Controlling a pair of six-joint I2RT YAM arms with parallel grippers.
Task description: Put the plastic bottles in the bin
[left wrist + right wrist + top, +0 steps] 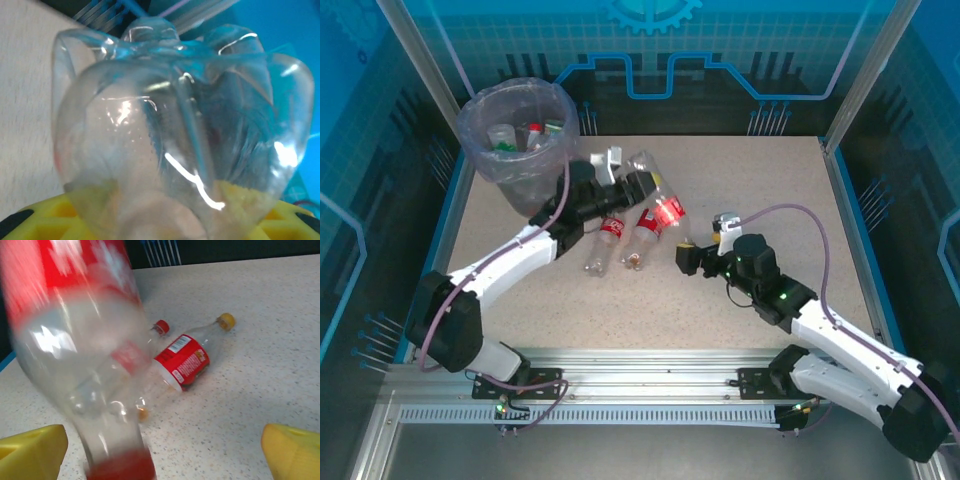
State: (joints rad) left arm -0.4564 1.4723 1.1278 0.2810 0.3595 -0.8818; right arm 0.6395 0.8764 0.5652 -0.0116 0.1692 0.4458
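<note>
Between the left fingers [50,212] a clear bottle [175,140] is clamped by its base. Right fingers [292,452] gape wide around its neck. Bin [490,170] near, left of the left fingers; another bottle [185,357] lies beyond the right ones.

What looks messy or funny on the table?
Two bottles lie tipped on their sides on the table, not in the bin. The left claw holds a third bottle. Nothing looks spilled or broken.

Bin [492,168] is sitting in the table's [800,220] far-left corner with a few bottles [530,137] lying in it; more bottles [607,240] are lying mid-table, right of it.
</note>
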